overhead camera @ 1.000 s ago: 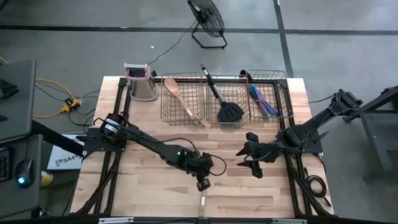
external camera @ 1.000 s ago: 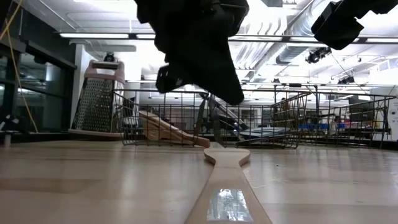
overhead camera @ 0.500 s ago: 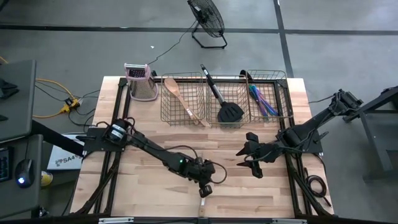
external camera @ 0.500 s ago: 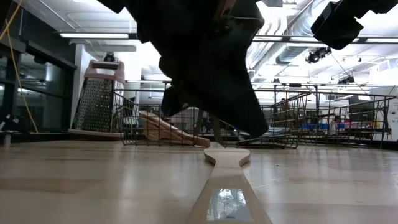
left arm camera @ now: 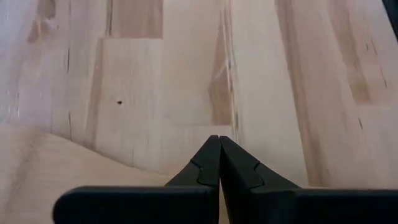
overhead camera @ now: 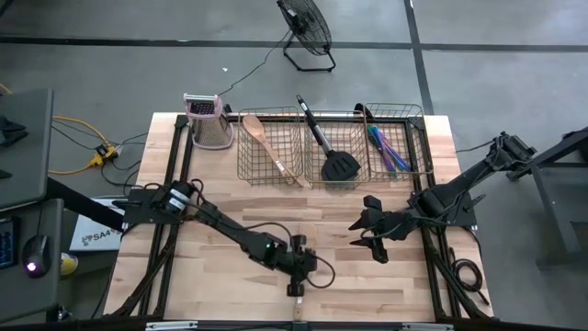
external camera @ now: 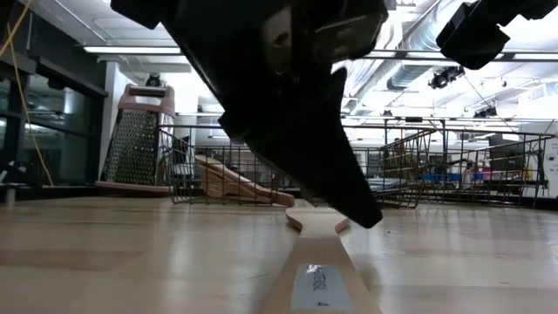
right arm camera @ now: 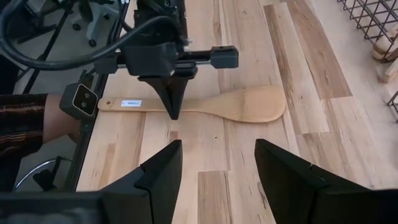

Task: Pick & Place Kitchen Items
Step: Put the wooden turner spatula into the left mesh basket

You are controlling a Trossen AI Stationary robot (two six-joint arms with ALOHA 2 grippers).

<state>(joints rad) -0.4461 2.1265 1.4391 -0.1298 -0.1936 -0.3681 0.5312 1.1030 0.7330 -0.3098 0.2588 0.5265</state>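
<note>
One wooden spatula [right arm camera: 205, 104] was the only utensil left loose on the table [overhead camera: 230, 207], lying flat near the front edge, well apart from the three wire baskets [overhead camera: 333, 147] lined up along the back. Those baskets already looked sorted by type: a wooden spoon [overhead camera: 266, 142] leaning in the first, a black spatula [overhead camera: 331, 156] in the middle one, the blue-purple cutlery [overhead camera: 388, 147] in the last, so my guess was the loose one belonged with the spoon. The left gripper [right arm camera: 172, 99] was stretched way out over the spatula's handle, fingertips pressed together into a point and sitting right at the handle, about mid-length. From the right wrist view it looked like it was touching or nearly touching the wood, but I couldn't tell for sure. With the tips pinched closed like that it wasn't holding anything, so I'd say it was either lining up or nudging, and it'd need to spread before any real grab on something that flat. The right gripper [overhead camera: 369, 230] hung off to the side above the table with fingers partly open, basically waiting and watching. The box grater [overhead camera: 209, 121] sat at the back corner, out of the way.
</note>
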